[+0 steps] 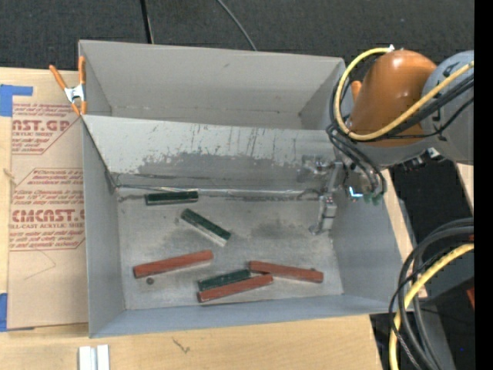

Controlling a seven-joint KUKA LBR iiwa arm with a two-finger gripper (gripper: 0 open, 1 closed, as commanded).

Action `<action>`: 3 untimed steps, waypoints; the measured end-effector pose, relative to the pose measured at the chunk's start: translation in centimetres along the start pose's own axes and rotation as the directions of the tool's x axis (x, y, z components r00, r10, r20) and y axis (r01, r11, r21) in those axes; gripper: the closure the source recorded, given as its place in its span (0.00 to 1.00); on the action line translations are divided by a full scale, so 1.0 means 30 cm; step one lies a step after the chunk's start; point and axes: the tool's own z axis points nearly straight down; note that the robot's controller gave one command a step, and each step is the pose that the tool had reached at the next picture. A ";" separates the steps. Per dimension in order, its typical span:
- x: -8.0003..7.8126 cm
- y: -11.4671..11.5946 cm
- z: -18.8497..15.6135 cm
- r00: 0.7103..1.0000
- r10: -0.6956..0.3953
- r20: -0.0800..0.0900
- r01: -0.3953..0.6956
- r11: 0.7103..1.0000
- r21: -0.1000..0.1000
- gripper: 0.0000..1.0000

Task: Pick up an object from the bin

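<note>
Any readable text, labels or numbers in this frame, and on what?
"CAST.GP": red print on the cardboard sheet left of the bin, start cut off.
"ALL-CAST ACRYLIC SHEET": same sheet, lower, faint.
Smaller red lines there: too blurred to read.
Red and green sticks in the bin: no text.

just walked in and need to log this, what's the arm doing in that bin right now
The arm reaches into the grey bin from the right; its gripper is over bare floor at the bin's right side. The nearest thing is a red bar toward the front; other red and green bars lie scattered further left. None is lifted yet.
</note>
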 end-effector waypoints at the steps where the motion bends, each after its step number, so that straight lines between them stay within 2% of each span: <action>1: -0.006 0.001 -0.016 1.000 -0.001 0.008 0.001 1.000 0.001 0.00; 2: -0.002 0.004 -0.010 1.000 -0.003 0.011 0.003 1.000 0.002 0.00; 3: 0.002 0.098 0.180 0.994 -0.110 0.013 0.109 0.994 0.003 0.00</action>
